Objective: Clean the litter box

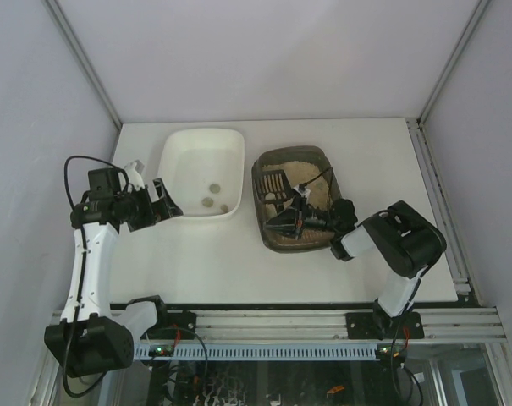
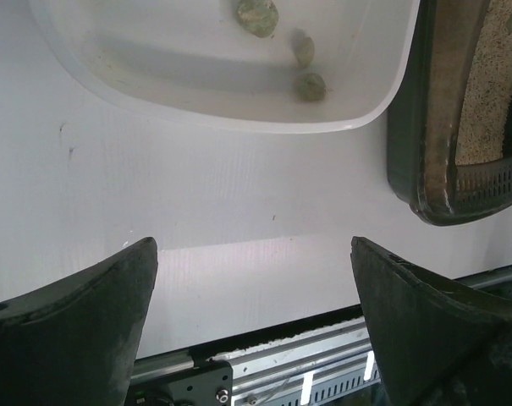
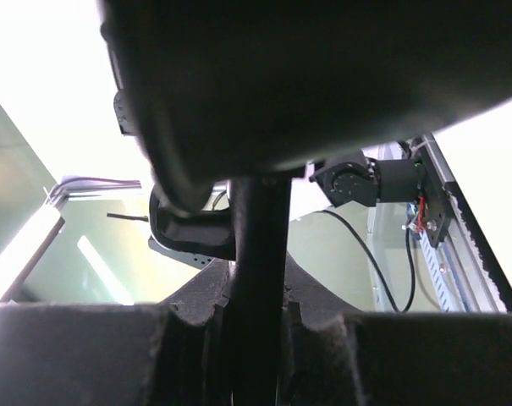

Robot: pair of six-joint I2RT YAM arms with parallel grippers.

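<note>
We log: box (image 1: 294, 246) right of centre on desk (image 1: 205, 262), just beside tray (image 1: 196, 165) | right claw (image 1: 291, 222) clamped on scoop (image 1: 275, 183) (head at box's far left) | left claw (image 2: 251, 245) wide, holding nothing | risk: scoop tilts over the gap, spilling litter (image 1: 311, 173) onto desk

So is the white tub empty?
Not empty. The white tub holds three small greenish lumps near one end; the rest of its floor looks bare.

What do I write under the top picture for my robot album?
Right pincer holds a black slotted plastic scoop over the dark grey-brown litter box; open left pincer beside white plastic tray.
</note>
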